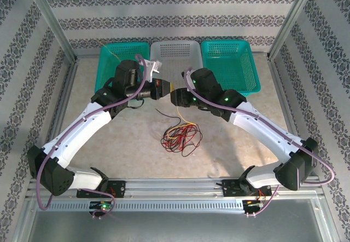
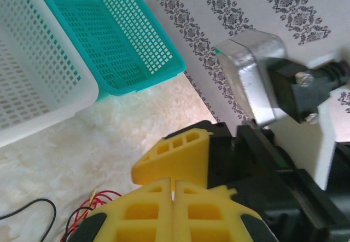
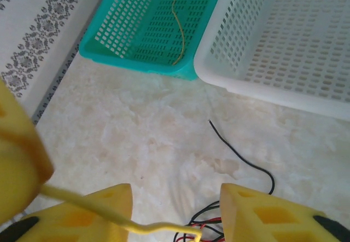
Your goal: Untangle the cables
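Light: bright, even, diffuse, from overhead. Top view is sharp edge to edge, with only faint soft shadows under the arms on the table [image 1: 229, 143] and a mild sheen on the metal rail [image 1: 175, 201] at its near edge. Left wrist view: left gripper [image 2: 174, 190] soft, out of focus; teal basket [image 2: 126, 39] beyond it crisper. Right wrist view: right gripper [image 3: 175, 198] blurred at the bottom edge; white basket [image 3: 290, 39] nearly washed out.

- Teal basket [image 1: 104, 67], 11 o'clock; white basket [image 1: 176, 49], 12 o'clock: perforated plastic with a slight sheen.
- Table [image 1: 229, 138]: pale marbled top, matt.
- Cables [image 1: 178, 135]: smooth red, yellow and black plastic sheathing.
- Left gripper fingers [image 2: 147, 214]: yellow, matt.
- Frame rail [image 1: 180, 205], 6 o'clock: brushed metal.
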Motion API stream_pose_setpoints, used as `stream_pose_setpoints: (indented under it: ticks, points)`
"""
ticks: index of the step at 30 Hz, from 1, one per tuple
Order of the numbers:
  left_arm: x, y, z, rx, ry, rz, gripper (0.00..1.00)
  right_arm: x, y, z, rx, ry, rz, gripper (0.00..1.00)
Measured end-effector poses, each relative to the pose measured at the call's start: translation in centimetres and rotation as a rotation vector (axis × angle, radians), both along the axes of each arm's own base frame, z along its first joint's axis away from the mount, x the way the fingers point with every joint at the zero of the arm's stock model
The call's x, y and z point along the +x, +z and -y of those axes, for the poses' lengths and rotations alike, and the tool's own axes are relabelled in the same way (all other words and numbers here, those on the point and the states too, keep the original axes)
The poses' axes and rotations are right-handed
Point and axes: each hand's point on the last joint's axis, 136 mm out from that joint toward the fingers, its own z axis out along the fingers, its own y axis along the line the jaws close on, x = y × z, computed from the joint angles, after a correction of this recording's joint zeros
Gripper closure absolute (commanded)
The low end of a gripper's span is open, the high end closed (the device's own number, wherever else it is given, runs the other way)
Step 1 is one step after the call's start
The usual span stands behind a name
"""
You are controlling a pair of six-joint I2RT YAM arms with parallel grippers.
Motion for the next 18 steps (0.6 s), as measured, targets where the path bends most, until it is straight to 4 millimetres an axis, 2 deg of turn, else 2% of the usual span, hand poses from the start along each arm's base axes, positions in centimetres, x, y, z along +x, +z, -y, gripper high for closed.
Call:
stream_pose_setpoints:
  ticks: [7, 10, 11, 16, 18]
  points:
    - [0.1, 0.1, 0.0, -0.006, 0.009, -0.009, 1.00, 0.2, 0.4, -0.6, -0.002, 0.040, 0.037, 1.00]
    - [0.2, 0.1, 0.0, -0.007, 0.015, -0.010, 0.97, 0.2, 0.5, -0.6, -0.003, 0.043, 0.046, 1.00]
    - [0.3, 0.2, -0.1, -0.010, 0.019, -0.009, 1.00, 0.2, 0.7, -0.6, -0.002, 0.044, 0.050, 1.00]
    - [0.4, 1.2, 0.3, -0.051, 0.017, 0.003, 1.00, -0.1, 1.8, 0.0, 0.005, 0.042, 0.087, 0.99]
    - [0.4, 1.5, 0.4, -0.064, 0.013, 0.004, 1.00, -0.3, 2.3, 0.2, 0.010, 0.043, 0.098, 0.80]
